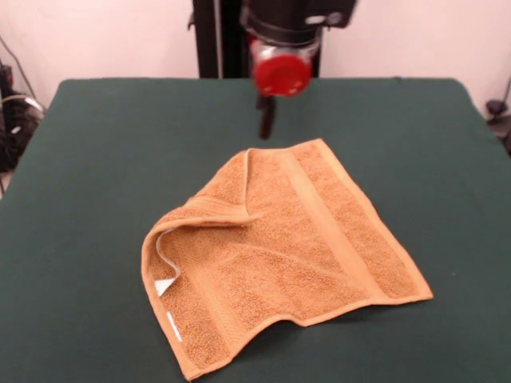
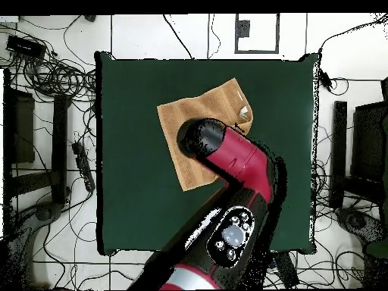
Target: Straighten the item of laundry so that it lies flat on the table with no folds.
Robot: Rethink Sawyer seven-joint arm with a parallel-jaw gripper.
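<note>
The orange-tan towel (image 1: pixel 303 239) lies on the dark green table (image 1: pixel 96 199), toward the near middle in the front view. Its left corner is folded over onto itself, with a raised curled edge and a white label (image 1: pixel 164 287) showing beneath. The rest lies mostly flat, with a woven band running across it. My gripper (image 1: pixel 266 124) hangs under the red wrist, well above the table beside the towel's far corner; it is blurred and holds nothing I can see. In the overhead view the arm (image 2: pixel 227 163) covers part of the towel (image 2: pixel 182 121) and hides the gripper.
The black pedestal (image 1: pixel 215 40) stands at the table's far edge. Cables and equipment (image 2: pixel 53 114) lie on the floor around the table (image 2: pixel 129 189). Dark gear (image 1: pixel 12 120) sits off the table's left side.
</note>
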